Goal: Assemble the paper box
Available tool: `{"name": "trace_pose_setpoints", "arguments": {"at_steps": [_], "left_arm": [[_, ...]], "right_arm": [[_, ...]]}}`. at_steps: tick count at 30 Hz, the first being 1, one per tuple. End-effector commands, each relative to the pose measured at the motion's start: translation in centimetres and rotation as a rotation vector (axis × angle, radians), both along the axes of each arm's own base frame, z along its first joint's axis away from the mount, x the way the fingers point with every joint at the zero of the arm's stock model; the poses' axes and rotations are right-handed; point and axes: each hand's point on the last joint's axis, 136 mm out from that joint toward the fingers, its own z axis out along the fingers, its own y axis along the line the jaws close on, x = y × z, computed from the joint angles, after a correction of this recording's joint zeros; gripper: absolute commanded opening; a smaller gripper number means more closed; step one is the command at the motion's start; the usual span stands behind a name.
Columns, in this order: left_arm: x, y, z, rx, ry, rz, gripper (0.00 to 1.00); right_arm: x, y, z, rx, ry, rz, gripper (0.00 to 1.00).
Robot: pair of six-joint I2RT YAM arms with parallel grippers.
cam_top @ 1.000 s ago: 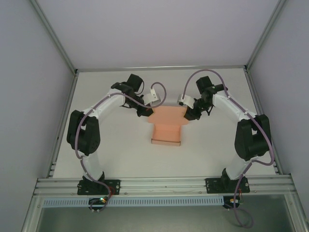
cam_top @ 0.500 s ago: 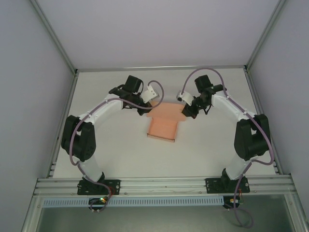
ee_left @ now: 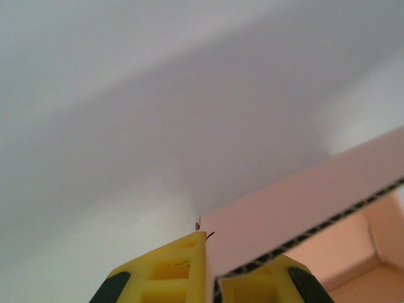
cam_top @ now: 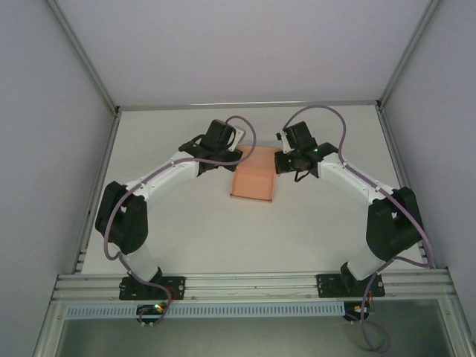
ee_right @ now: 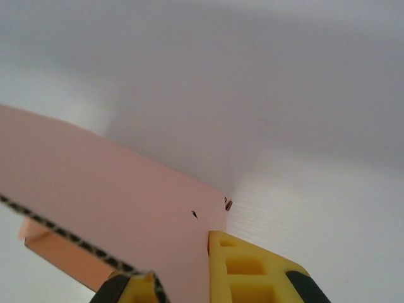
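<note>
While clamped at both far corners: paper box (cam_top: 253, 178) at centre of table (cam_top: 186, 216)

Pinched at far-left wall by left gripper (ee_left: 213, 268), at far-right wall by right gripper (ee_right: 180, 268). Aligned lengthwise near-to-far, far end leaning slightly rightward.

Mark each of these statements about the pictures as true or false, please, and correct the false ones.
1. The paper box lies between the left gripper and the right gripper. True.
2. The left gripper is open and apart from the box. False: in the left wrist view its yellow fingers are shut on an edge of the box's card.
3. The right gripper is shut on the card of the box. True.
4. The box sits at the near edge of the table, beside the arm bases. False: it is well away from the bases, toward the far side.
5. The card is blue. False: it is salmon-pink.
</note>
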Motion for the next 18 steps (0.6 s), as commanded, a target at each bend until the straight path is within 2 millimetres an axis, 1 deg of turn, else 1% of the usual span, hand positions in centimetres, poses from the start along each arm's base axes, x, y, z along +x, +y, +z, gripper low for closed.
{"name": "trace_pose_setpoints", "arguments": {"at_steps": [1,3,6,7,8,10,11,13,14,15,18], "left_arm": [[1.4,-0.5,0.0,-0.164,0.028,0.230,0.00],[1.7,-0.1,-0.6,-0.223,0.052,0.325,0.00],[1.9,-0.2,-0.5,-0.323,0.054,0.395,0.00],[1.9,-0.2,-0.4,-0.345,0.047,0.408,0.00],[1.9,0.2,-0.2,-0.357,0.028,0.438,0.00],[2.0,0.9,-0.1,-0.359,-0.021,0.491,0.00],[1.9,1.5,-0.2,-0.360,-0.039,0.526,0.00],[1.9,1.9,-0.4,-0.385,-0.071,0.568,0.00],[1.8,1.8,-0.8,-0.406,-0.087,0.578,0.00],[1.9,1.3,-1.0,-0.424,-0.098,0.558,0.00],[1.8,0.9,-2.5,-0.392,-0.068,0.549,0.00]], "right_arm": [[1.8,1.7,2.5,0.177,-0.088,-0.183,0.00],[2.1,2.1,3.1,0.184,-0.120,-0.224,0.00],[2.7,1.9,3.9,0.179,-0.188,-0.318,0.01],[2.9,1.8,3.8,0.182,-0.198,-0.358,0.03],[3.1,1.6,3.7,0.186,-0.205,-0.407,0.01],[3.5,1.7,3.6,0.164,-0.260,-0.434,0.00],[3.6,1.7,3.3,0.137,-0.281,-0.461,0.00],[3.6,1.8,2.4,0.110,-0.304,-0.490,0.00],[3.7,1.8,1.8,0.109,-0.305,-0.511,0.00],[3.8,2.0,1.3,0.109,-0.305,-0.511,0.00],[4.2,2.5,-0.3,0.065,-0.300,-0.501,0.00]]}}
